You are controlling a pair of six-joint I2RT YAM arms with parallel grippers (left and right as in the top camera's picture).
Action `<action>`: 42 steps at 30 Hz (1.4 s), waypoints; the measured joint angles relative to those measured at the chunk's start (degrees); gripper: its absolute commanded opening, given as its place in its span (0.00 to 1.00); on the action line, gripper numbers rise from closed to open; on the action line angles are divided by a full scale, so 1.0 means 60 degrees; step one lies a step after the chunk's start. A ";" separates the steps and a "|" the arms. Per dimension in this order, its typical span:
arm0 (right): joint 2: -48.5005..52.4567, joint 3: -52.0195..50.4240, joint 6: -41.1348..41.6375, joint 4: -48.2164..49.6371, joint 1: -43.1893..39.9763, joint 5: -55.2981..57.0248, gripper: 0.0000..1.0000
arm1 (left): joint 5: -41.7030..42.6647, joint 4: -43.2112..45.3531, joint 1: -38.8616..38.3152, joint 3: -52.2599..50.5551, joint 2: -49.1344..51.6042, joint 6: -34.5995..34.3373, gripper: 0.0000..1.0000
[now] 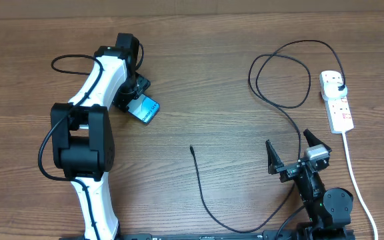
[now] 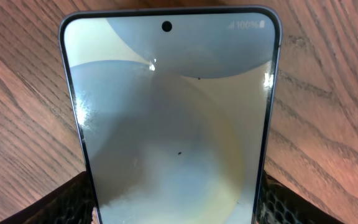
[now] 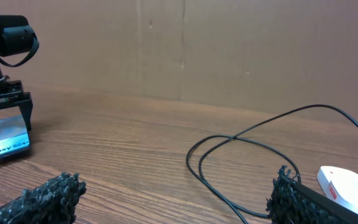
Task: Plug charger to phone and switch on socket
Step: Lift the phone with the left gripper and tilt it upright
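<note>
- The left gripper's (image 1: 137, 100) fingers (image 2: 73, 202) press against both long edges of the phone (image 2: 173, 124) and hold it. The wrist view cuts off the phone's near end, and from above the arm hides part of it.
- The phone's long axis runs straight out from the fingers. Its camera-hole end points away from them, slanting away from the middle of the table (image 1: 199, 67).
- The right gripper (image 1: 287, 140) is spread wide and empty, near the socket (image 1: 337, 100).
- The charger's (image 1: 192, 150) tip lies loose between the arms, well apart from the phone. Its plug sits in the socket.
</note>
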 measured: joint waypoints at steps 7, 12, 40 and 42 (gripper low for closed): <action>0.0000 0.0000 0.0004 0.0000 0.0000 -0.0004 1.00 | 0.0790 0.0226 0.0000 0.0004 0.0000 0.0208 0.04; 0.0000 0.0000 0.0004 0.0000 0.0000 0.0004 1.00 | 0.1963 0.0965 0.0000 0.0015 0.0000 0.0565 0.04; 0.0000 0.0000 0.0000 0.0000 0.0000 0.0004 1.00 | 0.9825 0.2903 0.0000 0.0178 0.0007 0.0579 0.04; 0.0000 0.0000 0.0004 0.0000 0.0000 0.0004 1.00 | 1.0244 0.2903 0.0000 0.0178 0.0007 0.0342 0.04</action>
